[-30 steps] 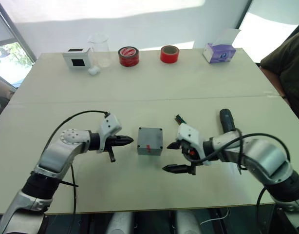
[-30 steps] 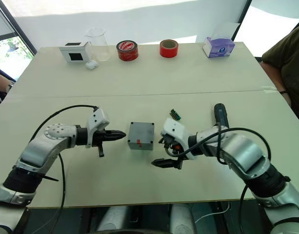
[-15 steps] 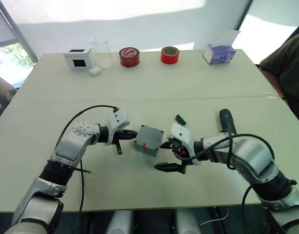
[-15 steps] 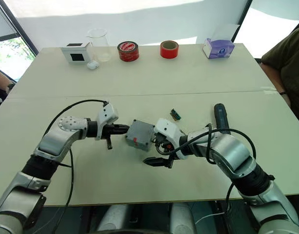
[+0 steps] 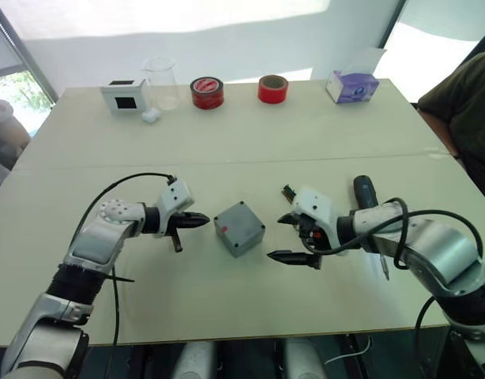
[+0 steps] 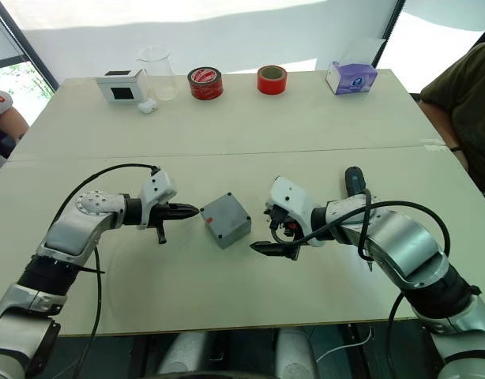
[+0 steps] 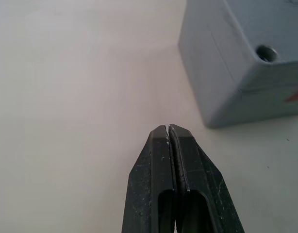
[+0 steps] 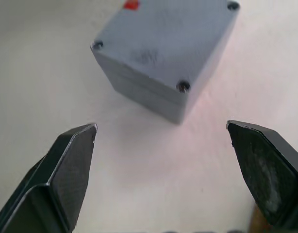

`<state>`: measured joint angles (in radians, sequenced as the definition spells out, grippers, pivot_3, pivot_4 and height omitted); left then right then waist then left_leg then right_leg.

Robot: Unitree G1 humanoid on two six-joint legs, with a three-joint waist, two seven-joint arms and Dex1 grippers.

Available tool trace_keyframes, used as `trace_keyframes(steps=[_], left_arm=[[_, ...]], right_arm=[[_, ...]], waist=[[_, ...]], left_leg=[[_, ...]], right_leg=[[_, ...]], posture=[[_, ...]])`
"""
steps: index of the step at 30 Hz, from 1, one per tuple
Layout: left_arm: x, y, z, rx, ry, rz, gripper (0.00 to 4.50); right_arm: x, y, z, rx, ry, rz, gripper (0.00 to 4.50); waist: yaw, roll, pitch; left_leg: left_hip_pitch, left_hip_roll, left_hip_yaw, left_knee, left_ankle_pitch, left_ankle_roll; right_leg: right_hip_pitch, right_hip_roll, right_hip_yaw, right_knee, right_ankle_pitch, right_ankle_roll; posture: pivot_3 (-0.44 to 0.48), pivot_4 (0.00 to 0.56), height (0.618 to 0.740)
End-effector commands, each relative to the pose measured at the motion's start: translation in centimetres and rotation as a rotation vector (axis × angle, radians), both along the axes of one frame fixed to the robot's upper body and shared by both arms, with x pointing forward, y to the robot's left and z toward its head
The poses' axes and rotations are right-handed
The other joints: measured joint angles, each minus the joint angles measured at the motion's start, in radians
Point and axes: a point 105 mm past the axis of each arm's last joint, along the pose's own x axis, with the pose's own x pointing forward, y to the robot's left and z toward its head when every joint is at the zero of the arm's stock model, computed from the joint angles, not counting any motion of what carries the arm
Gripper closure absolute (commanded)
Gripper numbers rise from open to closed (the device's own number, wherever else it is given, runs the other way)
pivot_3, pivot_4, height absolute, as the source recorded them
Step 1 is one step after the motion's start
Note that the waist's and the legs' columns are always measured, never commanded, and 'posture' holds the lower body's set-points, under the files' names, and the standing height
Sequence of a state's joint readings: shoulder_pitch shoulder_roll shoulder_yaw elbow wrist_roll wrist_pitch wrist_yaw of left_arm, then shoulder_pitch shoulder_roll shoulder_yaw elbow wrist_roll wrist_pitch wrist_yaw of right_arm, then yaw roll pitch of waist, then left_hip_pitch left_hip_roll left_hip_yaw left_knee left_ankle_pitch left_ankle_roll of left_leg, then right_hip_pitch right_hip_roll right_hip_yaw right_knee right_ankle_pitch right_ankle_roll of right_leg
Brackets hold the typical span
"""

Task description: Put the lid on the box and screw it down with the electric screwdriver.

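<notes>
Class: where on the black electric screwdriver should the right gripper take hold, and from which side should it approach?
Grip the electric screwdriver mid-barrel, coming from above with open jaws across its width. It lies flat on the table beside the right gripper, so only its rounded sides offer opposing surfaces.

Both arms reach in low over the surface, forearms angled toward each other. The left gripper points inward with its fingers pressed together. The right gripper faces it, fingers spread wide apart, holding nothing.
</notes>
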<state>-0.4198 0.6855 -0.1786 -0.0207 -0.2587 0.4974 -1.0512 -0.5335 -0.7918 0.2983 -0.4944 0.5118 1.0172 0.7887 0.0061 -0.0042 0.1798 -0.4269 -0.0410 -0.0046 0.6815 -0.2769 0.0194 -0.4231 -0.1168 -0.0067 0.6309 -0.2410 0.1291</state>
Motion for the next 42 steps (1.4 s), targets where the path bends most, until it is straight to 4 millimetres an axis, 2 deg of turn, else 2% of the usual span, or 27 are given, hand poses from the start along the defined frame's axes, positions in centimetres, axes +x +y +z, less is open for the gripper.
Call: trace_keyframes(steps=[1, 7, 13, 29, 33, 35, 37, 42], left_arm=[[-1.1, -1.2, 0.9, -0.040, -0.011, -0.032, 4.50], [-0.9, -2.8, 1.0, -0.068, -0.019, -0.039, 4.50], [-0.5, -3.0, 1.3, -0.069, -0.028, -0.045, 4.50], [0.1, -3.2, 1.6, -0.072, -0.043, -0.059, 4.50], [0.0, -2.6, 1.8, -0.063, -0.042, -0.056, 4.50], [-0.2, -1.3, 2.6, -0.052, -0.047, -0.043, 4.50], [-0.6, -0.3, 4.2, -0.084, -0.033, -0.040, 4.50], [-2.5, -0.5, 6.7, -0.151, 0.010, -0.110, 4.50]], right_arm=[[0.3, 1.2, 0.1, 0.013, -0.035, 0.047, 0.12], [-0.7, 2.5, -0.3, 0.052, 0.010, 0.090, 0.12], [-1.5, 2.5, -0.4, 0.067, 0.033, 0.090, 0.12], [-1.6, 2.3, -0.5, 0.080, 0.037, 0.040, 0.12], [-0.8, 0.9, 0.5, 0.083, 0.000, -0.017, 0.12], [0.4, -1.3, 2.2, 0.132, -0.061, -0.114, 0.12], [1.7, -4.4, 2.7, 0.158, -0.106, -0.256, 0.12], [2.4, -7.3, 1.0, 0.148, -0.126, -0.388, 0.12]], waist=[[0.004, 0.000, 0.000], [0.005, 0.000, 0.000], [0.004, 0.000, 0.000], [0.005, 0.000, 0.000], [0.006, 0.000, 0.000], [0.006, 0.000, 0.000], [0.007, -0.001, 0.000], [0.004, 0.000, 0.000]], left_leg=[[0.000, 0.000, 0.000, 0.000, 0.000, 0.000], [0.000, 0.000, 0.000, 0.001, 0.000, 0.000], [0.000, 0.000, 0.000, 0.001, 0.000, 0.000], [0.000, 0.000, 0.000, 0.001, 0.000, 0.000], [0.000, 0.000, 0.000, 0.001, 0.000, 0.000], [0.000, 0.000, 0.000, 0.001, 0.000, 0.000], [0.000, 0.000, 0.000, 0.001, 0.000, 0.000], [0.000, 0.000, 0.000, 0.001, 0.000, 0.000]], right_leg=[[0.000, 0.000, 0.000, 0.000, 0.000, 0.000], [0.001, 0.000, 0.000, 0.000, 0.000, 0.000], [0.000, 0.000, 0.000, 0.000, 0.000, 0.000], [0.000, 0.000, 0.000, 0.000, 0.000, 0.000], [0.000, 0.000, 0.000, 0.000, 0.000, 0.000], [0.001, 0.000, 0.000, 0.000, 0.000, 0.000], [0.000, 0.000, 0.000, 0.000, 0.000, 0.000], [0.001, 0.000, 0.000, 0.000, 0.000, 0.000]], posture=[[0.000, 0.150, 0.740], [0.000, 0.150, 0.740], [0.000, 0.150, 0.740], [0.000, 0.150, 0.740], [0.000, 0.150, 0.740], [0.000, 0.150, 0.740], [0.000, 0.150, 0.740], [0.000, 0.150, 0.740]])
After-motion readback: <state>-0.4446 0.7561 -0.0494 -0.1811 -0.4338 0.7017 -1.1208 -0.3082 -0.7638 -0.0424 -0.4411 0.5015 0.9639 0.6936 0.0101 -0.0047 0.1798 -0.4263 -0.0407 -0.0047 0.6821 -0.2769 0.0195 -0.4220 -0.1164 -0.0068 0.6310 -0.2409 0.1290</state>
